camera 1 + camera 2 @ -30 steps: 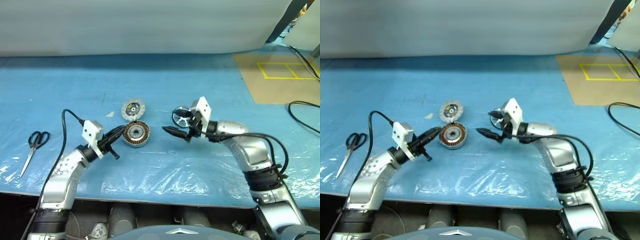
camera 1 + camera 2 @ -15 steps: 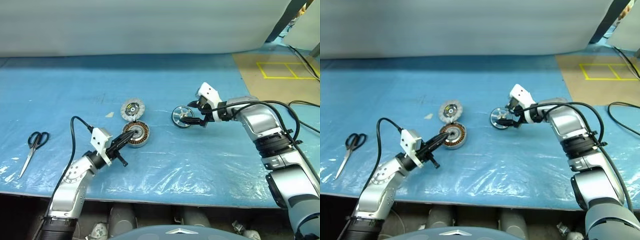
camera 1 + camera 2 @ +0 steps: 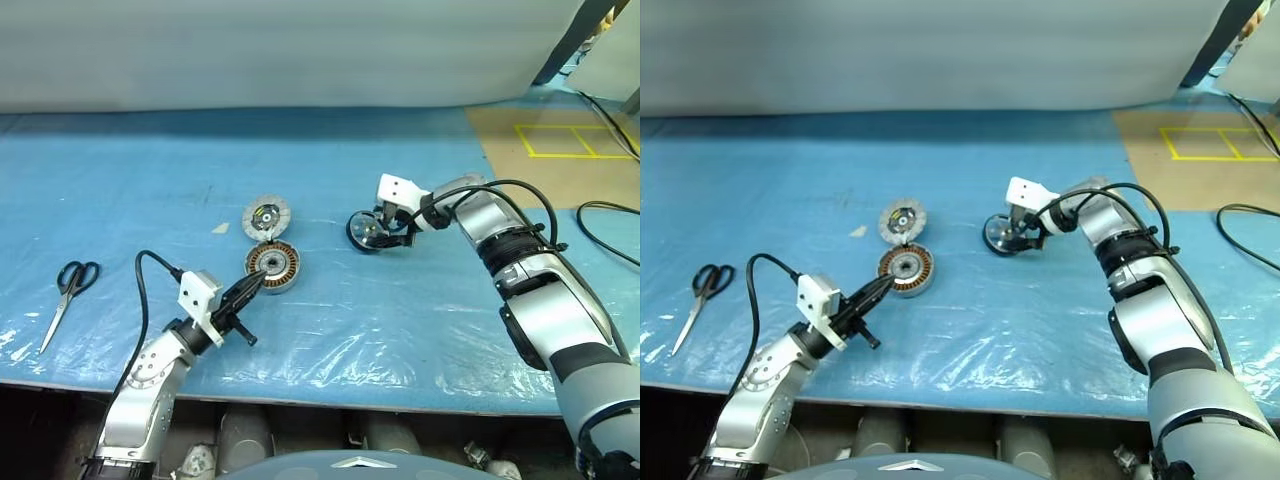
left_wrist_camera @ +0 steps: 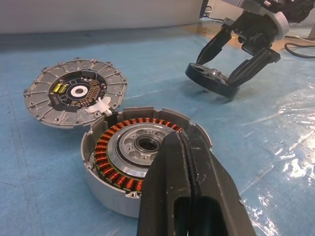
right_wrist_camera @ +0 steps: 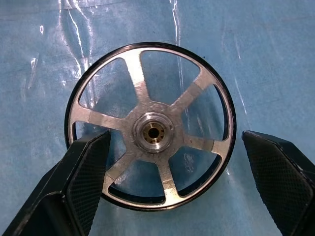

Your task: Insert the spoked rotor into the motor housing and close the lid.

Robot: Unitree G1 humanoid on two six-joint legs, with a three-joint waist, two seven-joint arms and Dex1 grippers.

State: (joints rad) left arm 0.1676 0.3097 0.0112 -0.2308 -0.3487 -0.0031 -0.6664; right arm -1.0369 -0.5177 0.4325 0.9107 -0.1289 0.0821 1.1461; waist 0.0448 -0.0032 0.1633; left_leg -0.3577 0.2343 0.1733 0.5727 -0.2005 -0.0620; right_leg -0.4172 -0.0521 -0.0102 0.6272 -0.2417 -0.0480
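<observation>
The spoked rotor (image 5: 151, 127), a silver wheel with a dark rim, lies tipped on the blue sheet (image 3: 420, 320), right of centre. My right gripper (image 3: 377, 236) points down over it, open, one finger on each side of the rim and not closed on it. The motor housing (image 3: 272, 270), with its ring of copper windings, sits open at the table's middle. The lid (image 3: 266, 217) lies just behind it, hub face up, touching its rim. My left gripper (image 4: 183, 135) is shut and empty, its tip at the housing's near left edge.
Black-handled scissors (image 3: 68, 290) lie at the table's left end. A brown board with yellow tape squares (image 3: 560, 150) covers the far right corner, and a black cable (image 3: 608, 214) loops beside it. A pale wall runs along the back.
My right gripper swung from beside the rotor, pointing left, to over it, tilted down and straddling it. The left arm drew back slightly toward the near edge, staying shut.
</observation>
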